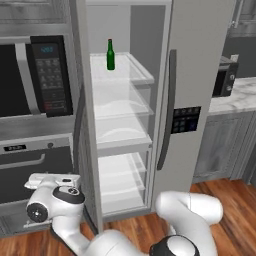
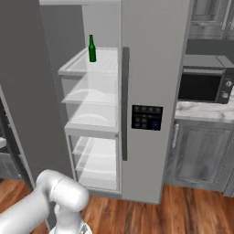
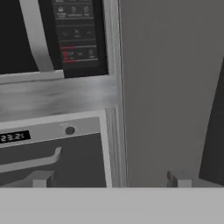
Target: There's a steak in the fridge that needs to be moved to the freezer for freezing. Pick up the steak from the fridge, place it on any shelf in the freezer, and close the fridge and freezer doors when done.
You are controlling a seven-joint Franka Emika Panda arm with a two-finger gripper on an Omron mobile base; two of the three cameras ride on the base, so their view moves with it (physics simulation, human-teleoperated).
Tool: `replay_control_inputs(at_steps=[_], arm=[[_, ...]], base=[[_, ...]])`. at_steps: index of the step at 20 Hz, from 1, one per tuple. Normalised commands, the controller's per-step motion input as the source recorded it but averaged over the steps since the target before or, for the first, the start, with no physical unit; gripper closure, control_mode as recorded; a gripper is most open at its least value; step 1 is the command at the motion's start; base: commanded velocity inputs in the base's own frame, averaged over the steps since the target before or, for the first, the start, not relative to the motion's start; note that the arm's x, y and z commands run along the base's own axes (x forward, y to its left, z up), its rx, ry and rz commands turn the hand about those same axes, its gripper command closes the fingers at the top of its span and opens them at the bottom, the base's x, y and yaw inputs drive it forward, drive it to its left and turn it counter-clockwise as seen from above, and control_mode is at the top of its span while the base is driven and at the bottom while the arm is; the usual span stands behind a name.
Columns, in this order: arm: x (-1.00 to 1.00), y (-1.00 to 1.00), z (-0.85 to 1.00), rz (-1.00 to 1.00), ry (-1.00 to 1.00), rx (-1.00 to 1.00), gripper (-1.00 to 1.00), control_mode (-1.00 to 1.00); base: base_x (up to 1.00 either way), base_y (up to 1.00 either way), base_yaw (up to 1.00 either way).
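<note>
The fridge (image 1: 122, 115) stands open, its door (image 1: 84, 125) swung out to the left and seen edge-on; the same door is the broad grey panel (image 2: 27, 91) in the right base view. A green bottle (image 1: 110, 55) stands on the top glass shelf; the lower glass shelves look bare. The steak is out of view. The freezer door (image 1: 195, 60) with its black control panel (image 1: 185, 119) is shut. My hand (image 1: 52, 181) hangs low on the outer side of the open fridge door, facing the oven. In the hand view my gripper (image 3: 109, 180) is open with nothing between its fingertips (image 3: 41, 179).
A black-faced built-in microwave (image 1: 47, 75) and an oven (image 1: 30, 162) sit in the wall left of the fridge, close to my hand. On the right are a countertop microwave (image 2: 203, 87) on a marble counter (image 1: 235, 97) and grey cabinets (image 2: 196, 155). The floor is wood.
</note>
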Motion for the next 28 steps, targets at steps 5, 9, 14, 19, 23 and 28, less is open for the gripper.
replay_control_inputs(at_steps=[5,9,14,19,23,28], arm=[[0.06,-1.0,-0.22,0.0,0.0,0.0,-1.0,-1.0],[0.56,-1.0,-0.33,-0.01,0.03,0.01,-1.0,-1.0],[0.37,-1.0,-0.07,0.0,0.0,0.05,-1.0,-1.0],[0.07,-1.0,0.0,-0.03,-0.01,0.07,-1.0,-1.0],[0.27,-1.0,0.0,-0.17,0.0,0.01,-1.0,-1.0],[0.57,-1.0,0.0,-0.22,0.0,0.01,-1.0,-1.0]], base=[[0.0,0.0,0.0],[0.0,0.0,0.0],[0.0,0.0,0.0],[0.0,0.0,0.0],[0.0,0.0,0.0],[0.0,0.0,0.0]])
